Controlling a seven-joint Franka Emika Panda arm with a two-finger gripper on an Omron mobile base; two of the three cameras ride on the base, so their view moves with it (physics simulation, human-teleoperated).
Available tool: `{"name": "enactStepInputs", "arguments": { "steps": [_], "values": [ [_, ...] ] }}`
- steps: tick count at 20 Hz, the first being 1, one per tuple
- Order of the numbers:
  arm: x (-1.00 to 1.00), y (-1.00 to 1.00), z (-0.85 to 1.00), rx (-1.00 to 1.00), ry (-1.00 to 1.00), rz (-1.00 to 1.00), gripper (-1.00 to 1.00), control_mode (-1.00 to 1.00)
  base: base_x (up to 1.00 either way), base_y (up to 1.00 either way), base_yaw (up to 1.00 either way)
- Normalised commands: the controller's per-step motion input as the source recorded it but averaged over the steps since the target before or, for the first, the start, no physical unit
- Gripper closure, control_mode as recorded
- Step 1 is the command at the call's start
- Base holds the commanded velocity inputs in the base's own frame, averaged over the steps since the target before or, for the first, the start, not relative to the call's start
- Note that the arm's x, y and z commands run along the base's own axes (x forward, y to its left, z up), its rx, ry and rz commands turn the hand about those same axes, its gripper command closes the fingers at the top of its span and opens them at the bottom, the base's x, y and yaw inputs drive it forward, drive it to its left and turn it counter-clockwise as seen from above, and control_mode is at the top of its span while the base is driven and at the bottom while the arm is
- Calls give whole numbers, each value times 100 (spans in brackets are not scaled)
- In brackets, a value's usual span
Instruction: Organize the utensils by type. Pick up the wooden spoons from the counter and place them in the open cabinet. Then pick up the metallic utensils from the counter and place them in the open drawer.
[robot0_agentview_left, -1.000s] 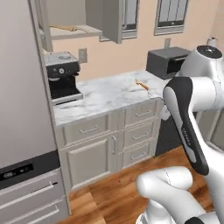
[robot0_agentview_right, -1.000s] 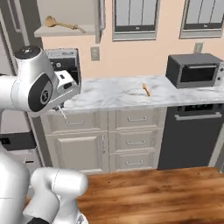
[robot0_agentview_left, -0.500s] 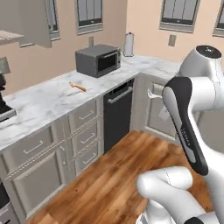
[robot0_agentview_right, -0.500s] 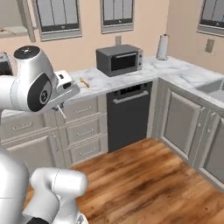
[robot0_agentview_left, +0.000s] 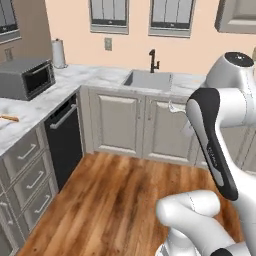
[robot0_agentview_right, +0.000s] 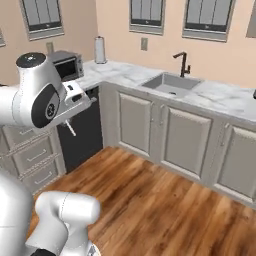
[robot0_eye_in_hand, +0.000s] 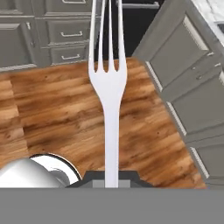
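Fork (robot0_eye_in_hand: 109, 83): one silver fork, held in the end effector; in the hand view its handle rises from between the finger tips and its four tines point up the picture, over the wood floor. In the right base view it shows as a thin pale sliver (robot0_agentview_right: 72, 129) hanging below the hand, in front of the dark dishwasher.
End effector (robot0_eye_in_hand: 111, 176): one, clamped tight on the fork's handle; in the right base view it sits just beside the arm's big white joint (robot0_agentview_right: 75, 102).
Orange fork (robot0_agentview_left: 10, 118): one, lying flat on the desk at the far left of the left base view, well apart from the arm.
Desk (robot0_agentview_left: 90, 77): one L-shaped white marble top with grey veins, running along two walls.
Microwave (robot0_agentview_left: 25, 78): one, dark grey, standing on the desk near the corner.
Paper roll (robot0_agentview_left: 58, 53): one, upright on the desk, just beyond the microwave.
Sink (robot0_agentview_right: 170, 82): one, sunk in the desk, with one dark tap (robot0_agentview_right: 183, 63) behind it.
Dishwasher (robot0_agentview_left: 64, 140): one, black front with a bar handle, under the desk beside the drawers.
Drawers (robot0_agentview_left: 24, 150): three fronts seen stacked at the left of the left base view, all shut.
Windows (robot0_agentview_right: 145, 15): two over the sink wall, two more on the side wall.
Floor (robot0_agentview_right: 150, 200): brown wood planks.
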Motion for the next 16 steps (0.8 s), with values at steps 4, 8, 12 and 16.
{"name": "enactStepInputs", "arguments": {
  "steps": [4,8,12,16],
  "values": [
    [0,0,0,0,0,0,100,100,-44,-19,-65],
    [0,0,0,0,0,0,100,100,-43,-20,-63],
    [0,0,0,0,0,0,100,100,-44,-18,-60],
    [0,0,0,0,0,0,100,100,-44,-13,-58]
  ]
}}
